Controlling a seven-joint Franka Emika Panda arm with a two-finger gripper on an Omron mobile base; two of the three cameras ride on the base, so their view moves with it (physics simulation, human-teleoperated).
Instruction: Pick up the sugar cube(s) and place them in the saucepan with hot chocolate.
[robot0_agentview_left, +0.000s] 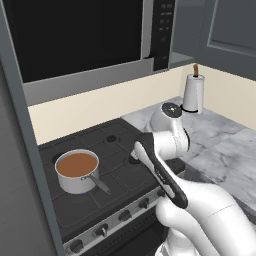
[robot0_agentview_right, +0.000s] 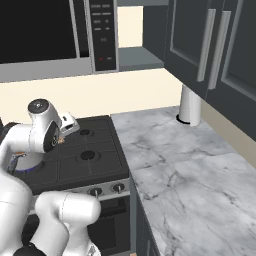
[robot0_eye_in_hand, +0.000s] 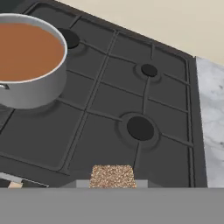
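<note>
The saucepan is a small shiny steel pot with brown liquid inside, and it stands on the front left burner of the black stove. In the hand view the saucepan lies at the upper left. A speckled brown sugar cube sits at the bottom of that view, with my gripper shut on it. The gripper hovers above the middle of the stove, to the right of the saucepan and clear of it.
A white paper-towel roll stands on the marble counter to the right of the stove. A microwave hangs above the stove. Dark wall cabinets hang over the counter. Knobs line the stove's front.
</note>
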